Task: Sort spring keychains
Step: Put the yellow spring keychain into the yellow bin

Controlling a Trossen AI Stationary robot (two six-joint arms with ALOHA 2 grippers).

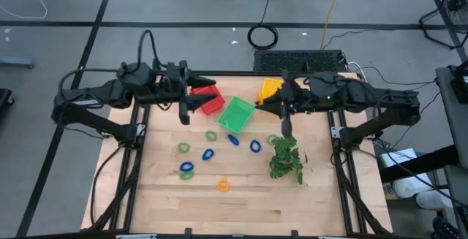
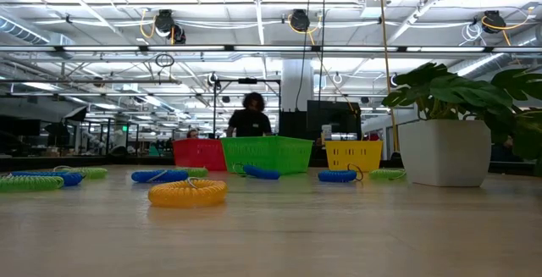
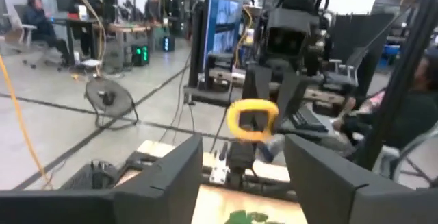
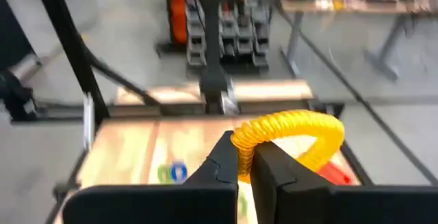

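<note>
High view: both arms are raised over the far edge of the table [image 1: 241,202]. The left gripper [image 1: 208,97] sits above the red basket [image 1: 212,104], fingers spread and empty. The right gripper [image 1: 272,101] is beside the yellow basket [image 1: 269,88]; its grip is not readable here. The green basket [image 1: 236,113] stands between them. Spring keychains lie loose mid-table: green [image 1: 183,148], blue [image 1: 208,154], orange [image 1: 223,186], near the plant sprig [image 1: 285,158].

Low view: an orange keychain [image 2: 187,192] lies nearest, blue and green ones behind it, all three baskets in a row, and a person [image 2: 251,114] beyond.

Left wrist view: the left fingers [image 3: 164,176] stand apart with nothing between them; a yellow-orange coil [image 3: 252,120] is pinched by the opposite gripper.

Right wrist view: the right fingers [image 4: 224,161] are clamped on that yellow-orange coil [image 4: 294,131], held in the air above the table.
</note>
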